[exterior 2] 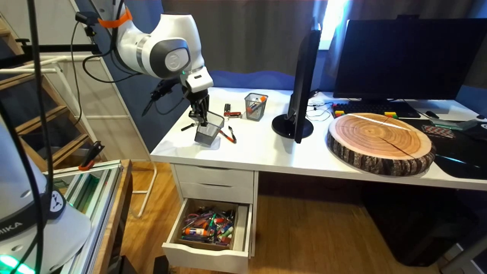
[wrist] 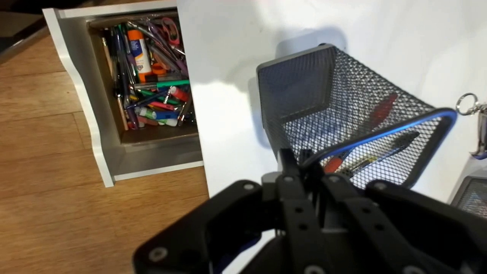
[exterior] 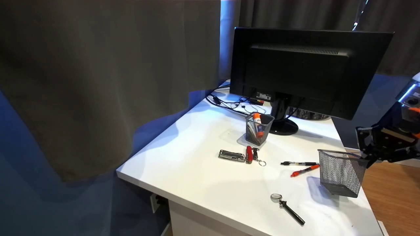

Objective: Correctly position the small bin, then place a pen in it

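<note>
A white desk (exterior: 197, 170) spreads out beneath my pincer (wrist: 296, 161). Well apart from the pincer, a dark curtain (exterior: 98, 82) hangs against a blue wall (exterior: 32, 170), and a black monitor (exterior: 295, 75) stands on the desk; even farther from me are a wood-slice slab (exterior 2: 376, 140) and a second screen (exterior 2: 403, 61). Lower than my pincer, past the desk's edge, a pulled-out drawer (exterior 2: 213, 260) full of stationery (wrist: 167, 83) juts over a wooden floor (exterior 2: 304, 232).

The small mesh bin (exterior: 341, 173) is right at my pincer: I am clamped on its rim, and the rest of the bin reaches down from my grip. Whether its base touches the desk, I cannot tell. Across the bin from my pincer, near its far wall, a black pen (exterior: 300, 163) and a red pen (exterior: 303, 171) lie on the desk; in the wrist view I see both through the mesh. Farther from the pincer in that direction, a red pocketknife (exterior: 249, 154) and a folded multitool (exterior: 232, 156) lie near a pen cup (exterior: 265, 127) that holds a glue stick (exterior: 257, 124). Nearer the pincer than that cup is a black-handled tool (exterior: 292, 212) with a round loop.
</note>
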Available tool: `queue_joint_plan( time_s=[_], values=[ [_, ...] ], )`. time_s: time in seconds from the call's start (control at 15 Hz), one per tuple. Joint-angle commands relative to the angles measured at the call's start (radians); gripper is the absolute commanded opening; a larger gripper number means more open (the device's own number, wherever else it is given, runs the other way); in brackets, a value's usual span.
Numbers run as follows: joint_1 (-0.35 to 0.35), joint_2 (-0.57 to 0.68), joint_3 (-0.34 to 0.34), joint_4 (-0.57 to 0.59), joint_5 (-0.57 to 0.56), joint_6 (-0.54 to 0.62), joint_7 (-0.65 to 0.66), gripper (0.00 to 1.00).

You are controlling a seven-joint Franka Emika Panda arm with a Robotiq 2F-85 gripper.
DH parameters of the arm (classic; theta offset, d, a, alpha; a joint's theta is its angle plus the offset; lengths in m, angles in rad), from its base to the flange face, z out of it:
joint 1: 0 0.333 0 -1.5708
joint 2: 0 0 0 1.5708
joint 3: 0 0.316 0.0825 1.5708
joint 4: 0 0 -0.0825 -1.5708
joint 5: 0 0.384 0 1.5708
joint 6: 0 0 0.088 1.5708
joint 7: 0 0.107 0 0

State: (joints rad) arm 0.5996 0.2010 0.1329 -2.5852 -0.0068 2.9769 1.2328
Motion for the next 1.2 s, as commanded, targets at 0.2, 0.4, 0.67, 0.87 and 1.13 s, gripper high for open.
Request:
queue_joint_plan(
  time_s=[0.2,0.4,0.67,0.87,1.13],
  values=[
    [0.073,0.007,-0.019,-0.009,-0.050,0.069,0.025,0.02],
    [0.079,0.031,0.014,0.011,-0.047,0.110,-0.013,0.02],
    [0.045,0.090,0.094,0.047,-0.034,0.143,-0.098,0.02],
    [0.044,0.134,0.110,0.076,-0.053,0.138,-0.142,0.02],
    [0.010,0.138,0.143,0.086,-0.041,0.112,-0.193,0.47]
  ],
)
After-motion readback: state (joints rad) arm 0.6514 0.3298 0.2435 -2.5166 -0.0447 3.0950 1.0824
